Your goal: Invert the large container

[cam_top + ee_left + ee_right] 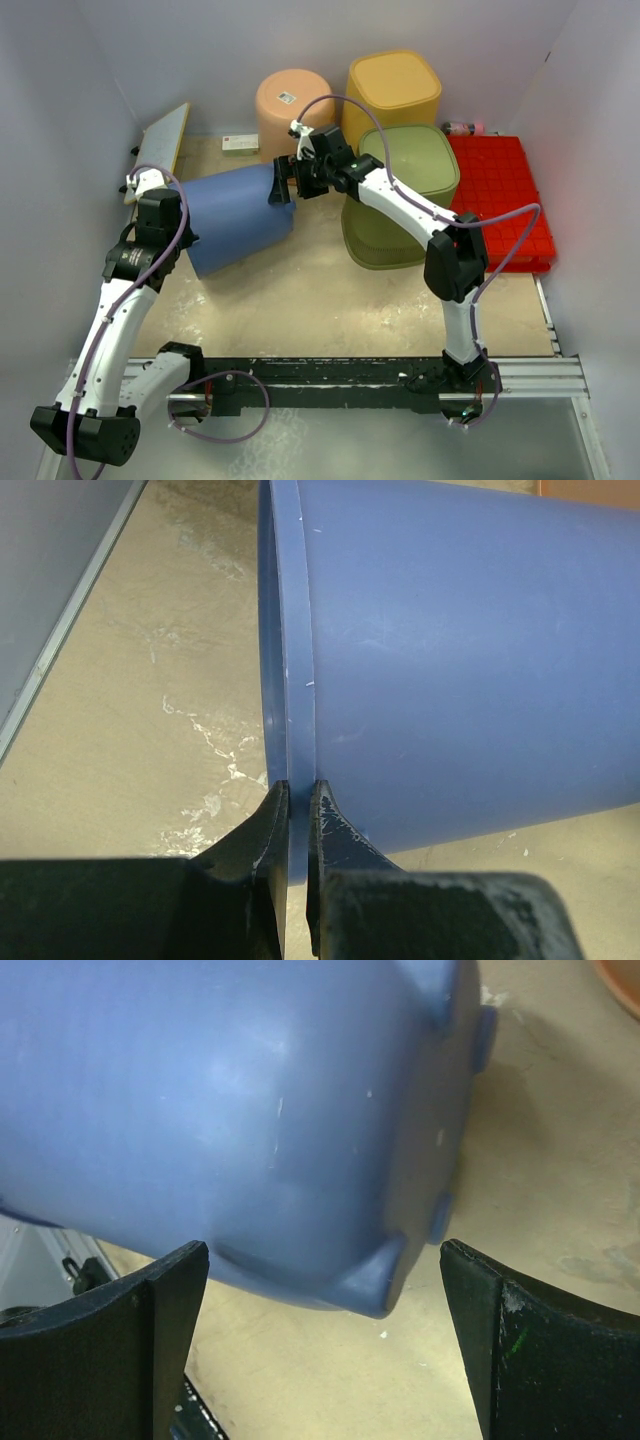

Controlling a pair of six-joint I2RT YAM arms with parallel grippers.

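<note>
The work surface was a tan, mottled table (300,290) streaked with pale marks, boxed in by plain light-grey walls (60,120). The blue container (235,215) was on its side between the two grippers, its open rim toward the left gripper (297,810) and its footed base toward the right gripper (283,185). The left gripper was clenched on the rim, one black finger (262,830) outside the lip and the other just inside it, with the container's wall stretching away beyond the fingertips. The right gripper's fingers (165,1290) stood spread wide, grasping nothing. The base corner of the container hung between and just beyond them, and bare table showed next to one finger; whether either finger touched the container could not be told. Beyond the right gripper stood a peach container (295,105) and a yellow container (392,90). A green container (405,190) sat just beside its arm, with a red crate (500,200) farther out on that side.
</note>
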